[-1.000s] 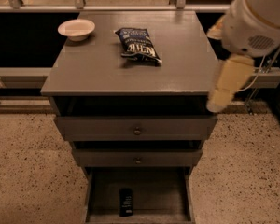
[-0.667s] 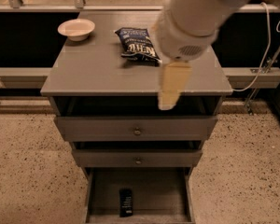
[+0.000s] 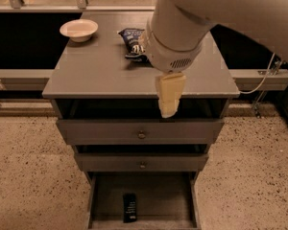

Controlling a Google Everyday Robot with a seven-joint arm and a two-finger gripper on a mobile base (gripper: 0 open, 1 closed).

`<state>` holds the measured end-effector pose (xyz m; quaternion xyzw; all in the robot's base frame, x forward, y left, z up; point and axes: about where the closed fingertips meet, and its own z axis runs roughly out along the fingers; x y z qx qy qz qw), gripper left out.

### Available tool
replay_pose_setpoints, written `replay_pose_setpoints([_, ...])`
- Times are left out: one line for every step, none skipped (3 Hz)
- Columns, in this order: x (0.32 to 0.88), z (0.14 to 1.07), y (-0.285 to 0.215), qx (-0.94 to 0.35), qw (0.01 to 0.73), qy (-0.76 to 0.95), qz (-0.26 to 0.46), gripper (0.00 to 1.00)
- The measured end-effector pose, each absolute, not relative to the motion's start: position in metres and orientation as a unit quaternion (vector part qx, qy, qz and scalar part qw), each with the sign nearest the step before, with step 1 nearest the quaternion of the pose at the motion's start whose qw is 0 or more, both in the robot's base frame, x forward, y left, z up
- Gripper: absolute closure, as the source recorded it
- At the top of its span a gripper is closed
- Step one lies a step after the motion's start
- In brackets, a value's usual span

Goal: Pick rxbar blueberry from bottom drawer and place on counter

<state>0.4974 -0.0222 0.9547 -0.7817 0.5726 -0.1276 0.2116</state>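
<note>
The rxbar blueberry (image 3: 129, 207), a small flat dark wrapper, lies on the floor of the open bottom drawer (image 3: 182, 195), near its front middle. The counter (image 3: 96, 71) is the grey top of the drawer cabinet. My gripper (image 3: 168, 99) hangs pale below the big white arm, over the counter's front edge and high above the drawer. It is far from the bar and holds nothing that I can see.
A crinkled dark chip bag (image 3: 131, 40) lies on the counter, partly hidden by my arm. A pale bowl (image 3: 79, 29) stands at the counter's back left. Two shallower drawers with knobs (image 3: 141, 134) stick out above the bottom drawer. Speckled floor surrounds the cabinet.
My arm has swung from the cabinet's right side leftward to the middle of the counter's front edge and now hides part of the chip bag. The bar has not moved.
</note>
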Motion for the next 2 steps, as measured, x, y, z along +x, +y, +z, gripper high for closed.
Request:
replay_pose_setpoints([0.498,0.880,-0.059,-0.818,0.190,0.529,-0.122,0.00])
replay_pose_setpoints([0.496,0.848,-0.092,-0.830,0.204,0.504,-0.125,0.00])
